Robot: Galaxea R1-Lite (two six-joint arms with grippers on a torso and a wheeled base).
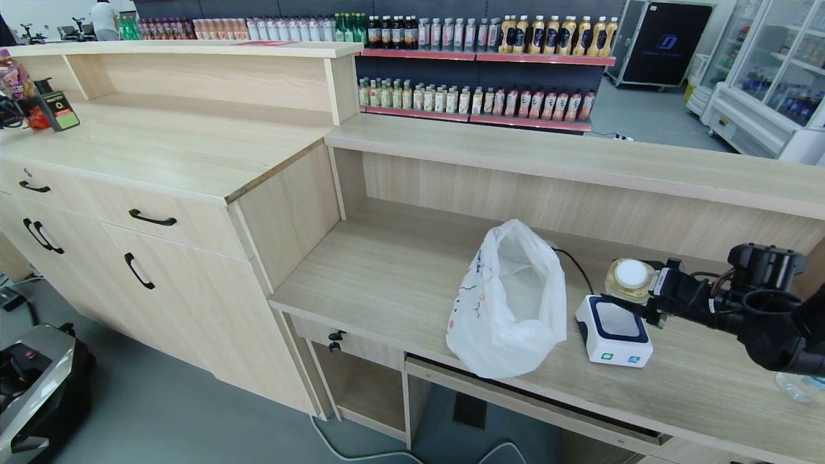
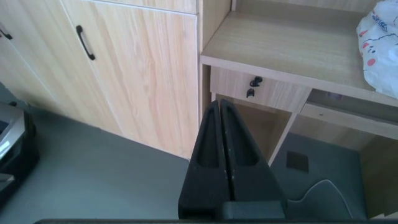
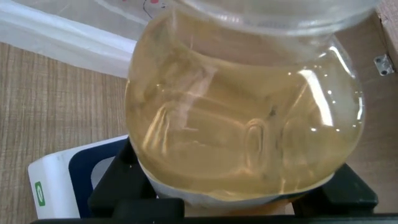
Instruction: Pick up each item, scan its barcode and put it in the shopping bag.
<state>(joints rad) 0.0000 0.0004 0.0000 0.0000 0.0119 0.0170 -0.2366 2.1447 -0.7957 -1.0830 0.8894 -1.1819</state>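
My right gripper (image 1: 652,291) is shut on a clear bottle of yellow drink (image 1: 628,280) with a white cap, held upright just above the far edge of the white and blue barcode scanner (image 1: 612,330). The bottle's body (image 3: 249,118) looms close in the right wrist view, with the scanner (image 3: 68,180) under it. The white shopping bag (image 1: 512,303) stands open on the counter just left of the scanner. My left gripper (image 2: 221,134) is shut with nothing in it, above counter height, facing the cabinet and counter fronts.
The low wooden counter (image 1: 387,277) has free room left of the bag. A black cable (image 1: 577,264) runs behind the bag. A taller cabinet (image 1: 167,161) with drawers stands to the left. A clear bottle (image 1: 799,386) lies at the counter's right edge. Drink shelves (image 1: 477,58) line the back.
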